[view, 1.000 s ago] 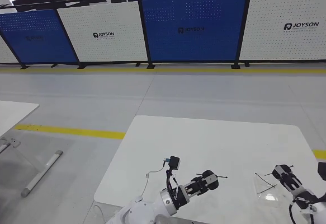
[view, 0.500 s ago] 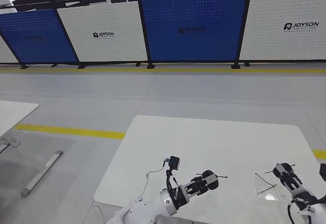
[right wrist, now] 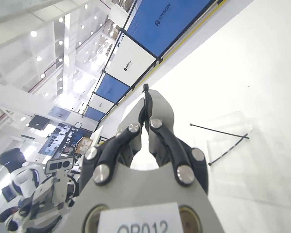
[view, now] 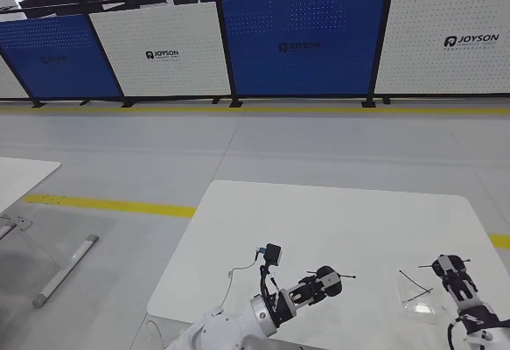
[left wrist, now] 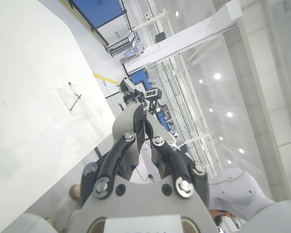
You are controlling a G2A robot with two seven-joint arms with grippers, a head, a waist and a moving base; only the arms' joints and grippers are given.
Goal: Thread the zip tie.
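The left gripper (view: 329, 280) and right gripper (view: 448, 264) each clamp 1 zip tie (right wrist: 146, 88), well apart. Threading is not yet begun, and 2 spare ties (view: 415, 286) lie nearby.

A white table (view: 324, 219) with rounded corners. Near its front right corner a clear plastic sheet (view: 422, 308) lies flat on the tabletop. On the sheet, two thin black zip ties (view: 415, 280) lie crossed over each other.

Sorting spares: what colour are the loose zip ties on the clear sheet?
The thin zip ties are black, clearest in the right wrist view.
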